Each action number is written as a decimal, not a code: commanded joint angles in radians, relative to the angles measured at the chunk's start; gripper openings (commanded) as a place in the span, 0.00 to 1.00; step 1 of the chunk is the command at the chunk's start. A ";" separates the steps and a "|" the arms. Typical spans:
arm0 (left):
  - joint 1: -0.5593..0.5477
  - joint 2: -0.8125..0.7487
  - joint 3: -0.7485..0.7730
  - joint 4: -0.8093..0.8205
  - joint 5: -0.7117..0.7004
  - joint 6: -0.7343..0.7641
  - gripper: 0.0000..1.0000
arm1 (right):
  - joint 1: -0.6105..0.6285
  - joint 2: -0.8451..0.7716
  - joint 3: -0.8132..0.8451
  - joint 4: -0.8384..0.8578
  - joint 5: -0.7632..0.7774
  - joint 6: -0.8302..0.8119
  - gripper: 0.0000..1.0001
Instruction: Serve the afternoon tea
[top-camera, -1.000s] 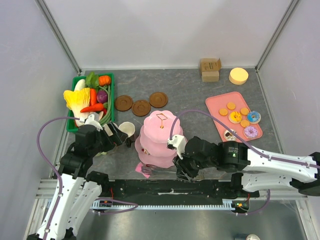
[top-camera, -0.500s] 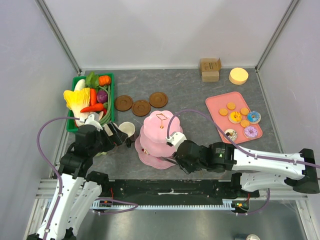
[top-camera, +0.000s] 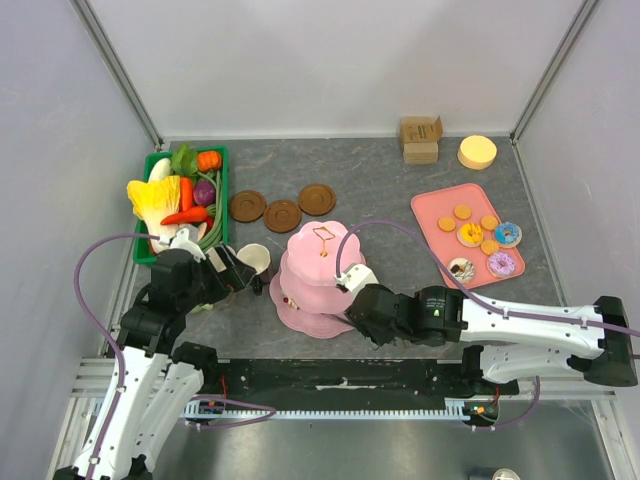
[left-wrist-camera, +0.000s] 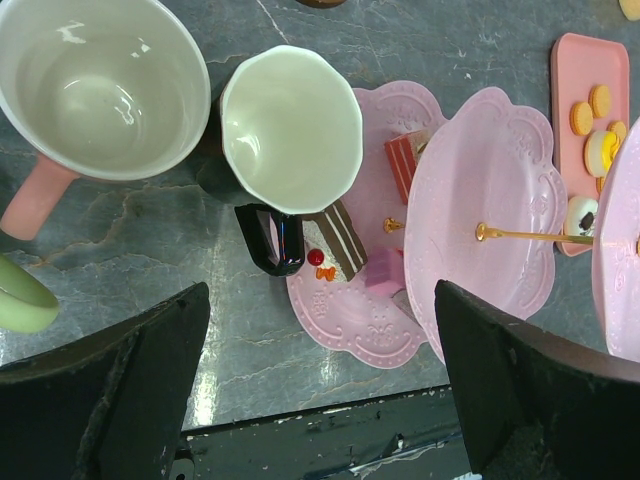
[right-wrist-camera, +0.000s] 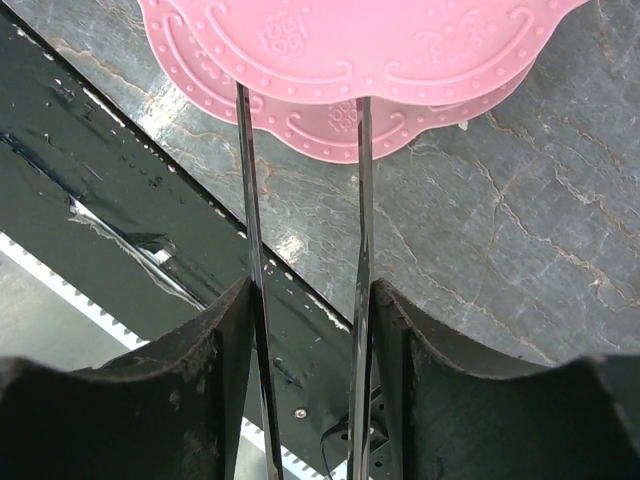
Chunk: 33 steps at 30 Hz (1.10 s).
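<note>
From the near edge, the right fingers (right-wrist-camera: 215, 340) are clamped on a pair of tongs (right-wrist-camera: 364, 200). The two thin blades stand apart and reach to the 6 o'clock rim of the pink tiered stand (right-wrist-camera: 330, 40). I read this as the stocking step: cake bits (left-wrist-camera: 341, 238) already lie on the bottom tier. Nothing shows between the blades.

The left fingers (left-wrist-camera: 130, 370) hang spread wide and empty over the mugs at the stand's 9 o'clock. The dark mug (left-wrist-camera: 290, 125) is beside the pink mug (left-wrist-camera: 95, 85).

Further back, at 12 o'clock, three brown saucers (top-camera: 282, 215) wait bare on the worktop (top-camera: 370, 180). At 2 o'clock the pink tray (top-camera: 430, 207) holds the orange biscuits (top-camera: 462, 212) and purple donut (top-camera: 501, 264).

The next move probably calls for swinging the tongs out to that tray and squeezing gently on one snack.

The tong tips vanish under the stand's rim, the dark mug (left-wrist-camera: 272, 245) shows mostly its pale inside, and the upper tiers hide part of the bottom one.
</note>
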 joint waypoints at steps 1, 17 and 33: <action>0.001 0.007 0.016 0.012 -0.004 -0.024 0.99 | 0.005 -0.032 -0.003 0.014 0.006 0.016 0.56; 0.001 0.017 0.013 0.012 -0.001 -0.026 0.99 | 0.005 -0.109 -0.015 -0.082 -0.020 0.063 0.57; 0.001 0.024 0.013 0.013 -0.001 -0.027 0.99 | 0.005 -0.157 0.035 -0.295 0.083 0.181 0.57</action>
